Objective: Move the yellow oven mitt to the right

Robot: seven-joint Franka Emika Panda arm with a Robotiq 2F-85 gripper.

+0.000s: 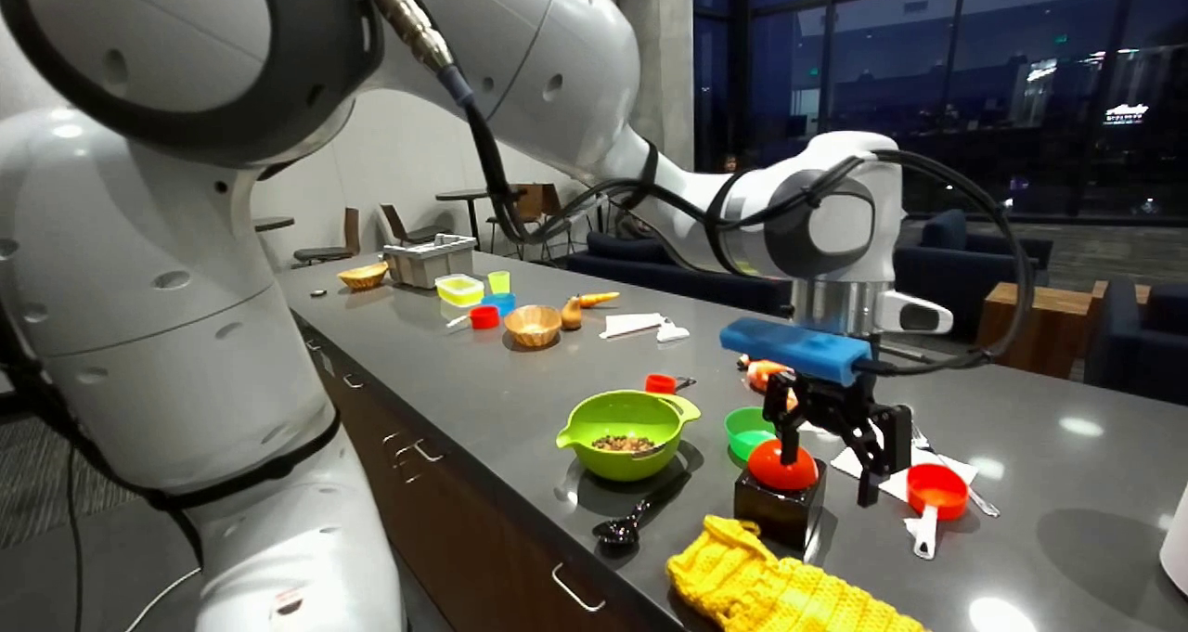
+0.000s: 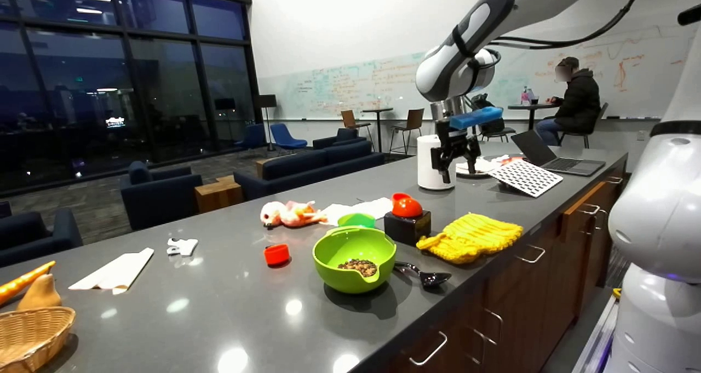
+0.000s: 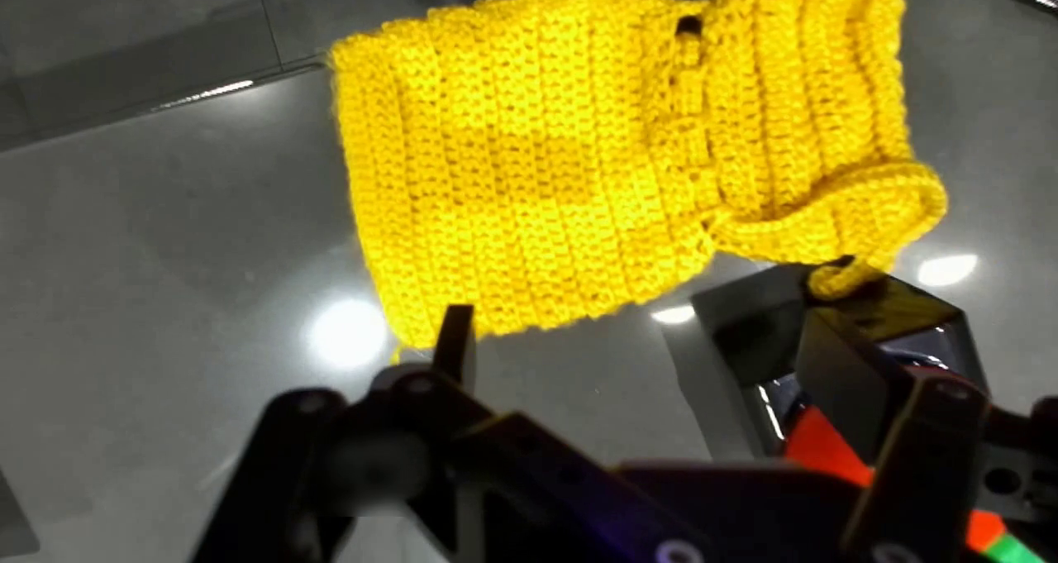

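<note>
Yellow oven mitt (image 3: 521,166), ribbed knit, beside glossy black box (image 2: 404,229).

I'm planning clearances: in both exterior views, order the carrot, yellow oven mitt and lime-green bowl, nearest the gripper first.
1. Yellow oven mitt: beside the black block.
2. Lime-green bowl: beside the black ladle.
3. Carrot: far down the counter.

The mitt (image 3: 529,158) is super bright yellow with ribbed knit rows (like, ridges all over), the bowl (image 1: 613,466) is lime green, the box (image 2: 401,229) and ladle (image 2: 435,279) are both shiny black, and the counter (image 2: 137,329) is just dark grey.
</note>
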